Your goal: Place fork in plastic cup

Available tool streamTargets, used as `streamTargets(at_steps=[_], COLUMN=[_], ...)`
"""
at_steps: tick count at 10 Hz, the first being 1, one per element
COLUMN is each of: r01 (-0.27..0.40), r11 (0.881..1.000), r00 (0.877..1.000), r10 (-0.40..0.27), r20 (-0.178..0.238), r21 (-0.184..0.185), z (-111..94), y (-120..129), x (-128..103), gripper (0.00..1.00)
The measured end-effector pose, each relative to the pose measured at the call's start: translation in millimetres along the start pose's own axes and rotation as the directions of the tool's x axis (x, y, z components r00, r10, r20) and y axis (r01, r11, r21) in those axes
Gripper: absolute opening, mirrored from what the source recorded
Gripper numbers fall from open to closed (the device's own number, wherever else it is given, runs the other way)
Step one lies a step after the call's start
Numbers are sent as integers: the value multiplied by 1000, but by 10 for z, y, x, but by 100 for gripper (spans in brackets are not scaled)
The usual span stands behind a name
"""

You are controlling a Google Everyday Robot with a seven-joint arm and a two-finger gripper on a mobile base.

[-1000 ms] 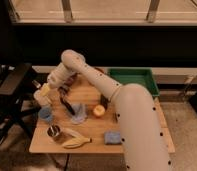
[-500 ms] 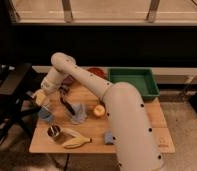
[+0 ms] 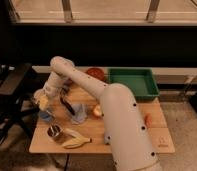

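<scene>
A banana (image 3: 76, 142) and a dark round cup (image 3: 54, 132) sit at the near left edge of the wooden table (image 3: 157, 137). Just beyond, the gripper (image 3: 42, 101) hovers at the left edge above a bluish plastic cup (image 3: 45, 116); its grip cannot be made out, nor can the fork. A black utensil (image 3: 67, 105) lies on a grey cloth beside an apple (image 3: 97, 111). Farther back stand a red bowl (image 3: 95, 73) and a green bin (image 3: 133, 83).
</scene>
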Motion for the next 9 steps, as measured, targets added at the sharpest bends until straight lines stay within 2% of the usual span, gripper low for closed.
streamTargets(at_steps=[4,7,9], r01=[-42,-71,-78], r11=[999,998,997], r00=[999,997,997], r10=[42,71,78], r20=[-13,4,11], r21=[-9,-3,2], z=[96,119,114], y=[-89,-134,-141], x=[91,97,90], gripper=[2,28,50])
